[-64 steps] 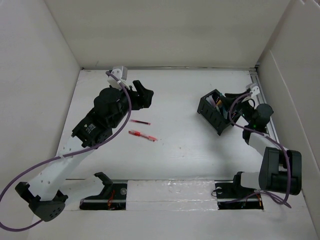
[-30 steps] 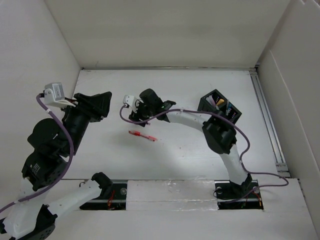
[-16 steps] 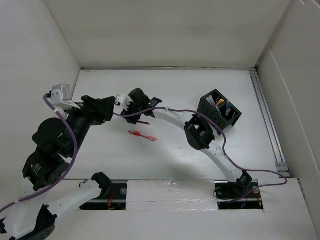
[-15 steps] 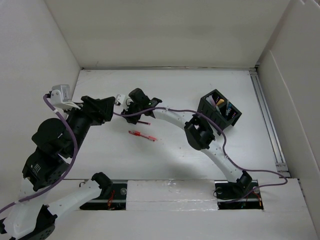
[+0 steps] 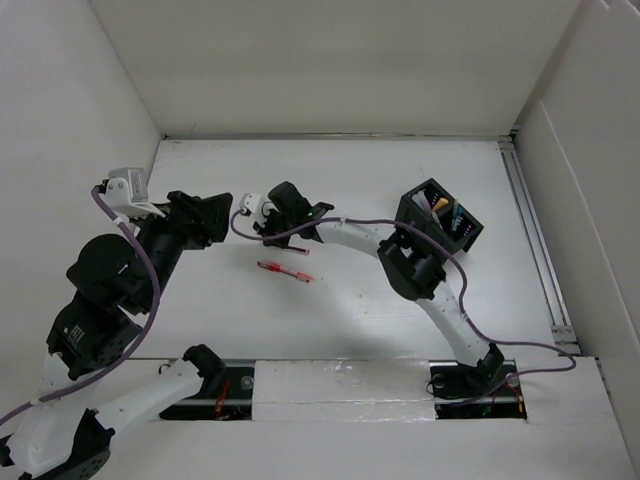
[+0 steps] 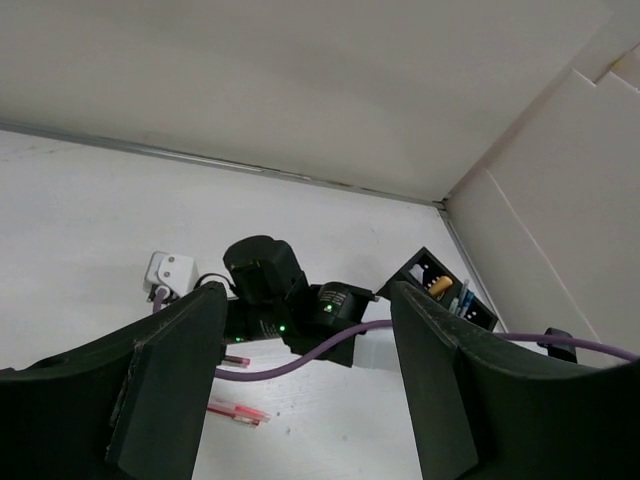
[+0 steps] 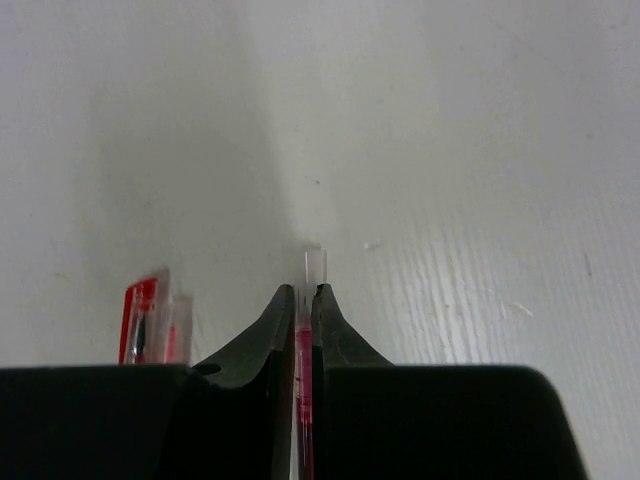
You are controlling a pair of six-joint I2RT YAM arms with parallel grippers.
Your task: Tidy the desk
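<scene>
The right pincer is closed tight on a red pen. Its two fingertips press the barrel from either side, and the pen's clear end pokes out just past the tips. Beyond those tips lies the bench, the broad white surface spreading under both pincers. Whether the gripped pen touches it or hangs just clear of it, I cannot tell. A second red pen lies flat on the bench just beside the right pincer. It shows off one finger at the left of the wrist view, and on the side toward the arm bases from overhead, apart from the gripped pen.

The left pincer has its jaws well apart with nothing between them. It sits high above the right pincer and points toward it. The right arm's wrist, with small green lights and a purple cable, shows in the gap between the left fingers. The second red pen lies ahead of this pincer and lower down.

Well apart from both pincers, out past the right arm's elbow, a black slotted box stands on the bench. Several pens and a yellow item stand in its compartments. Beyond the box a metal rail runs along the bench's edge. White walls close in the far side and both flanks.
</scene>
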